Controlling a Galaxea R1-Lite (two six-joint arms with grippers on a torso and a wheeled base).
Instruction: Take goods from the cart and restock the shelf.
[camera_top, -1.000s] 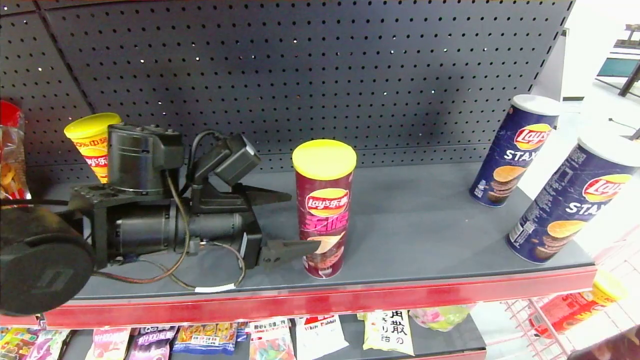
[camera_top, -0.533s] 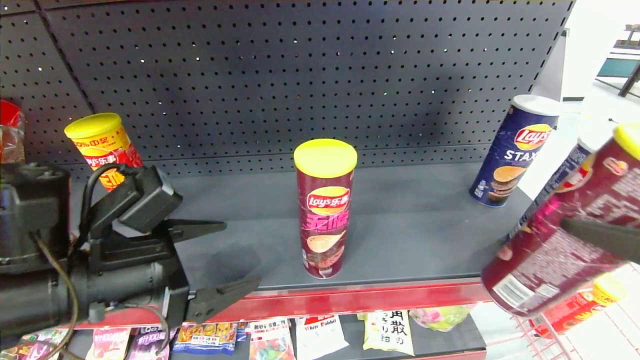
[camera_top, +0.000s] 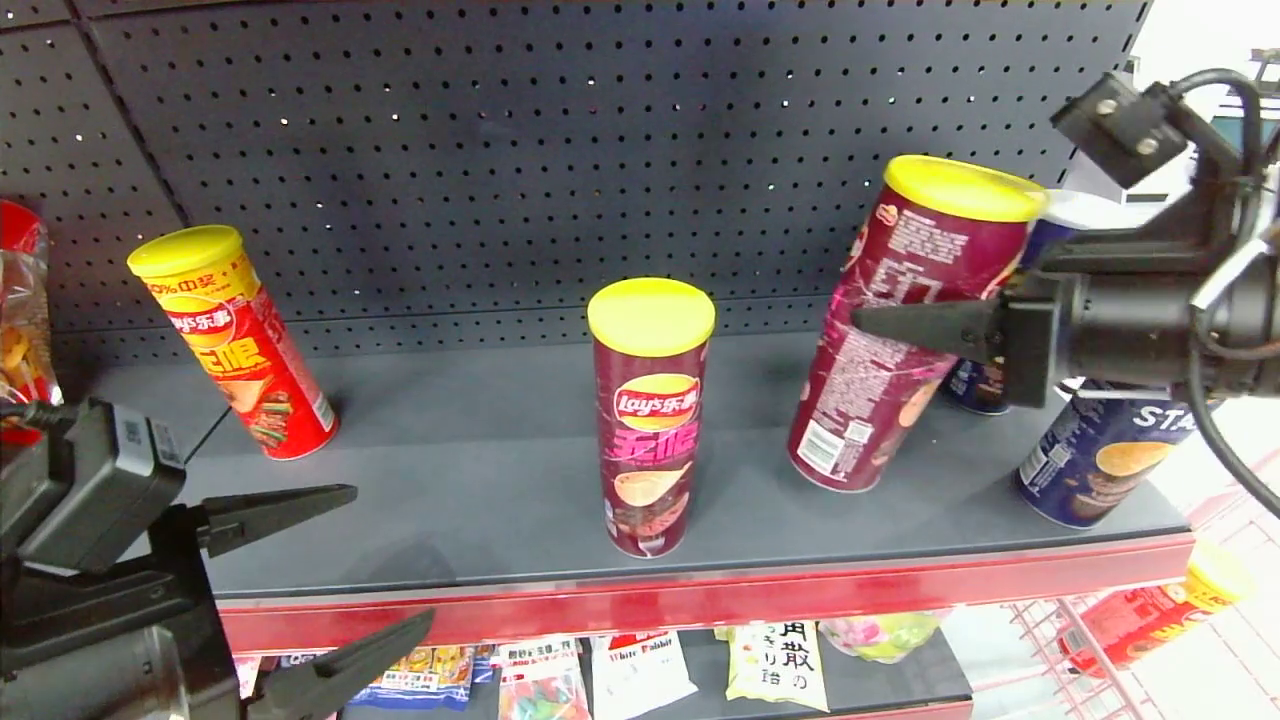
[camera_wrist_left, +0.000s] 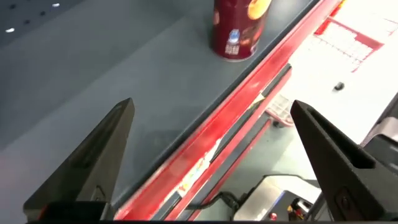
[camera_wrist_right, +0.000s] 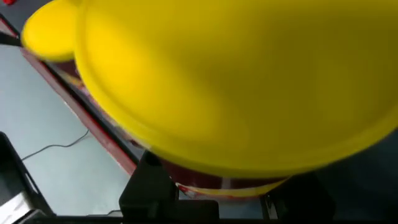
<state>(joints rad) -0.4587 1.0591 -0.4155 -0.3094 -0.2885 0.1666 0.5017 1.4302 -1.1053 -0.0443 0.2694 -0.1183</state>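
While the right pincer (camera_top: 895, 312) is clamped on the upper body of the held maroon can (camera_top: 865, 400), that can hangs tilted over the shelf (camera_top: 480, 470), with its yellow lid leaning to the robot's right. Its base is low at the shelf surface; contact cannot be told. Just right of it stands the front blue can (camera_top: 1100, 455), near the shelf's right end and red front lip (camera_top: 700, 600); the rear blue can (camera_top: 965, 392) is mostly hidden behind the held one. The middle maroon can (camera_top: 648, 440) stands upright close to the lip, with a clear gap to the held can. The red can (camera_top: 240, 350) stands far left by the pegboard back (camera_top: 500, 150), open shelf between it and the middle can. The left pincer (camera_top: 392, 555) has its jaws apart, straddling the lip's left stretch.
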